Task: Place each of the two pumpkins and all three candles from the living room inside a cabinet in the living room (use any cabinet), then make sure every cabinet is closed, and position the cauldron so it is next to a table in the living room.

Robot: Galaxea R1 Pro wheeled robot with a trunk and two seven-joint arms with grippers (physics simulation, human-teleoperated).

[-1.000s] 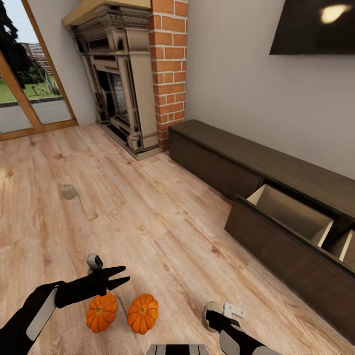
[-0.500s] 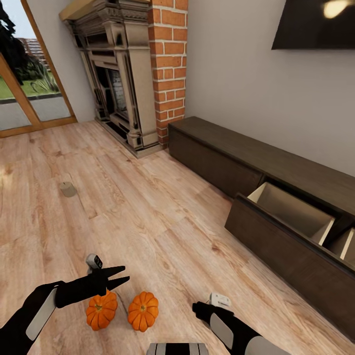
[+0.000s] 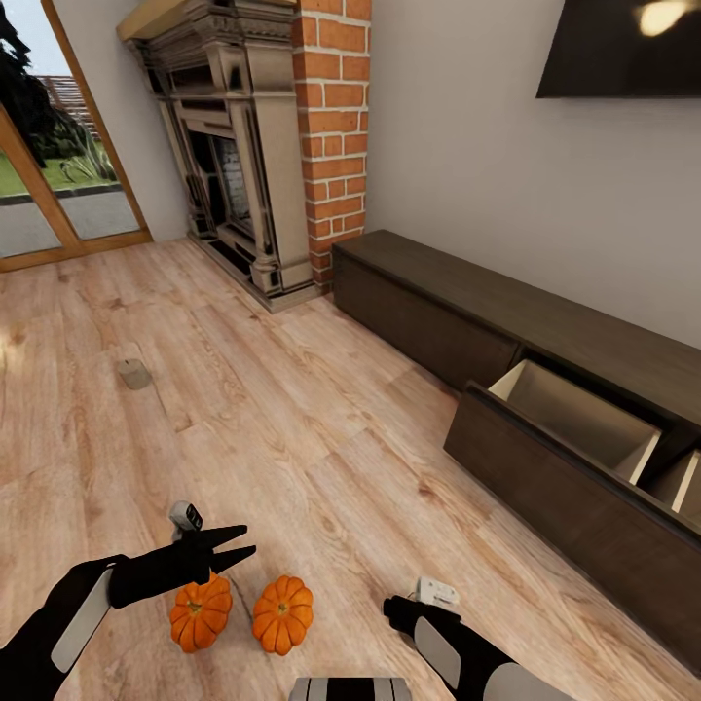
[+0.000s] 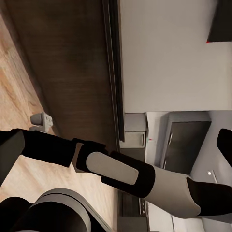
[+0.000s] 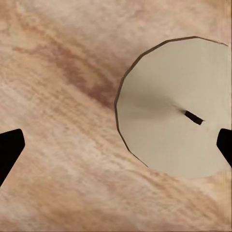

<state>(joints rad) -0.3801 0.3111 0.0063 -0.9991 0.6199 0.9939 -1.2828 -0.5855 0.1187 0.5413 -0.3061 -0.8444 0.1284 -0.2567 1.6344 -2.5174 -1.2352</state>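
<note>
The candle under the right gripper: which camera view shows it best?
The right wrist view shows it best: the candle is seen from straight above, with its flat pale top and dark wick, between the open fingertips of the right gripper. In the head view the right arm covers that spot. The left wrist view looks toward the cabinet.

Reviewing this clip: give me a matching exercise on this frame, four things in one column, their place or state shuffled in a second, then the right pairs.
Things:
1. Two round ribbed orange pumpkins
2. Long low dark brown wooden cabinet
3. Stubby beige candle with a dark wick
4. Left gripper

Places or states:
A. Against the wall, one drawer pulled out showing a pale inside
B. Open, above one of the orange things
C. Side by side on the wooden floor
D. Upright on the floor, seen from above between the right gripper's fingertips

Pairs: 1-C, 2-A, 3-D, 4-B
</note>
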